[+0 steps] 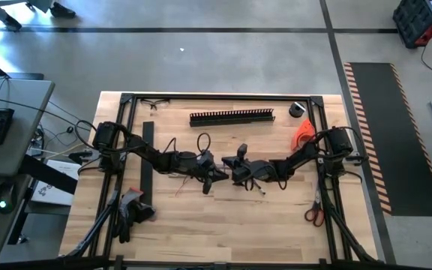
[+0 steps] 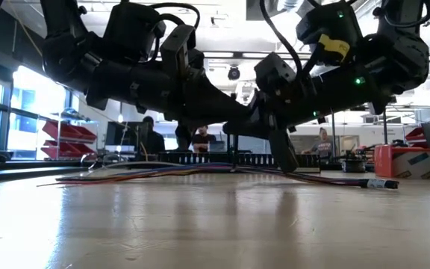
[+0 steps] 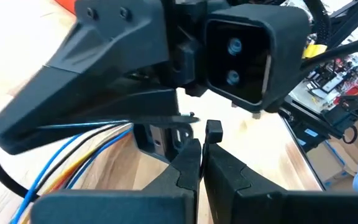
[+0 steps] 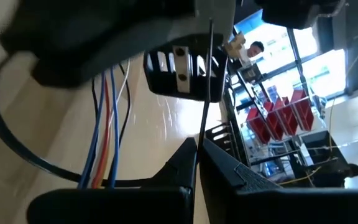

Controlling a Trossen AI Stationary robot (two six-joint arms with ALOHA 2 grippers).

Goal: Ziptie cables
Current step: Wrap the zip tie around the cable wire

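Note:
The cables (image 2: 163, 172), thin blue, orange, white and purplish wires, lie loose along the table under both arms; they also show as cables (image 3: 73, 155) in the left wrist view and as cables (image 4: 104, 124) in the right wrist view. My two grippers meet nose to nose over the table's middle. My left gripper (image 1: 214, 177) (image 3: 201, 149) is shut, with a small black block at its tips. My right gripper (image 1: 235, 166) (image 4: 197, 149) is shut on a thin dark ziptie strand (image 4: 205, 81). My left gripper pinches a small black block (image 3: 213, 130), seemingly the ziptie's head, at the very ends of its two fingers. The block sticks out past the fingertips, clear of the table. My right gripper pinches the thin dark strand (image 4: 199, 134) between its two fingertips. The strand runs straight on from the fingers toward my left gripper, clear of the table and above the cables.
A long black slotted strip (image 1: 232, 117) lies at the far side and a second black strip (image 1: 148, 157) at the left. An orange tool (image 1: 303, 133) and red-handled scissors (image 1: 313, 215) lie at the right. People sit in the room behind the table.

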